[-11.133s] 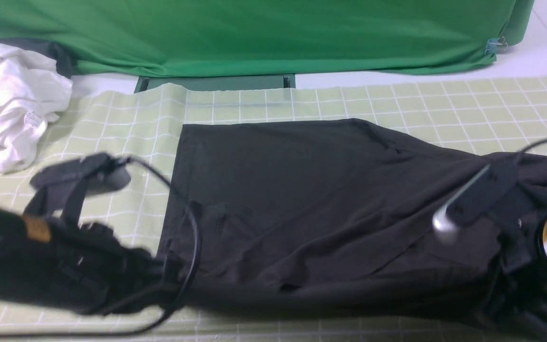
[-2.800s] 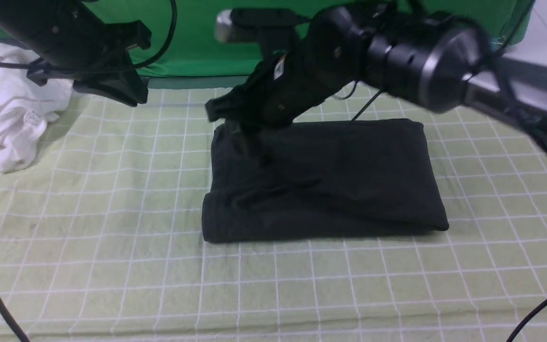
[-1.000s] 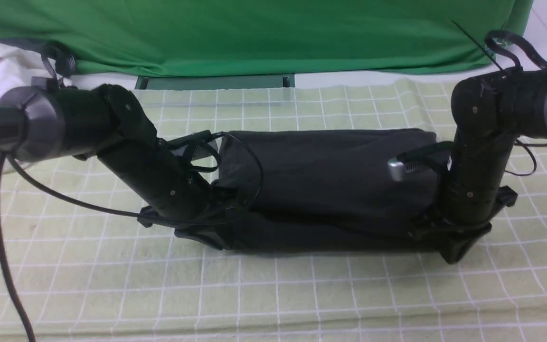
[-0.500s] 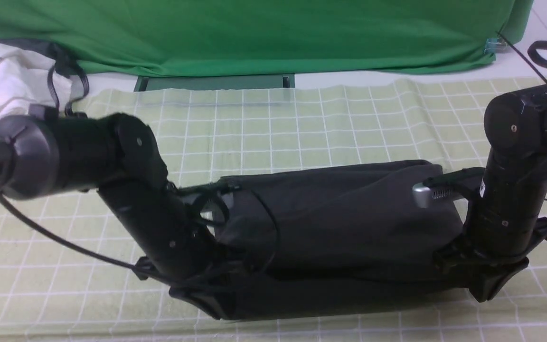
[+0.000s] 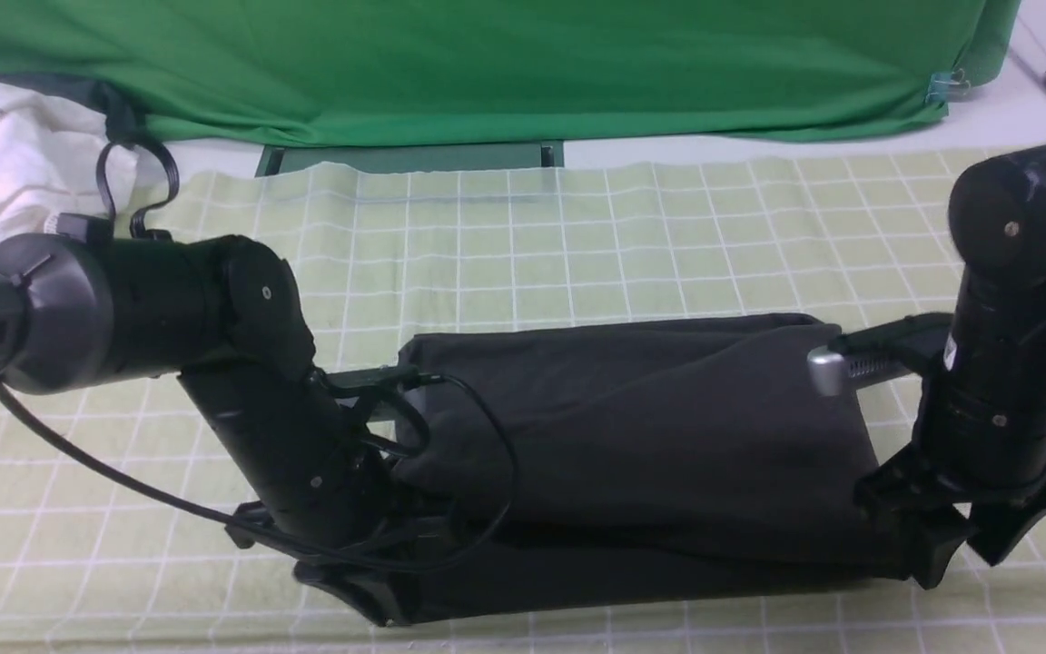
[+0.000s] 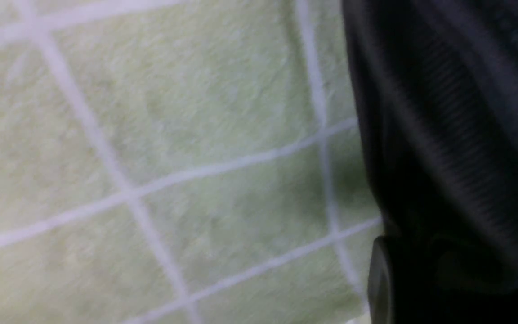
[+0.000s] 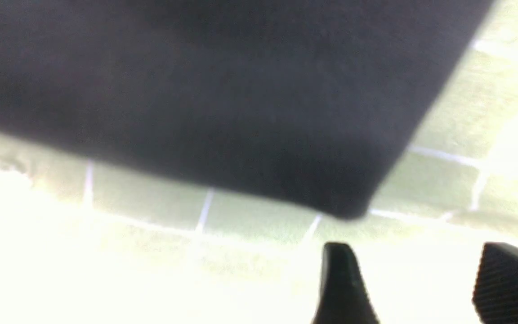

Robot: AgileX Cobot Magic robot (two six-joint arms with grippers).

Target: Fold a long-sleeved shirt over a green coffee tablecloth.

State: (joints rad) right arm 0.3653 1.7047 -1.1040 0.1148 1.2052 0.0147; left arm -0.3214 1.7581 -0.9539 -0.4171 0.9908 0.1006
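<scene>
Across the near middle of the green coffee tablecloth [image 5: 577,236] lies the long-sleeved shirt [image 5: 641,436], folded into a dark, wide bundle with its upper layer sloping down toward the front edge. At the bundle's left front corner the left claw [image 5: 369,595] sits low against the cloth, and its fingers merge with the dark fabric in the front view; the left wrist view shows only a fingertip below the shirt's dark folds, so I cannot tell whether that claw is clenched. At the bundle's right front corner stands the right claw [image 5: 968,554], its two fingers [image 7: 342,283] spread apart with bare tablecloth between them in the right wrist view, released, and the shirt's corner [image 7: 344,209] lies just beyond their tips. A white garment [image 5: 5,173] is bunched at the far left, and a bright green backdrop [image 5: 487,64] hangs behind.
</scene>
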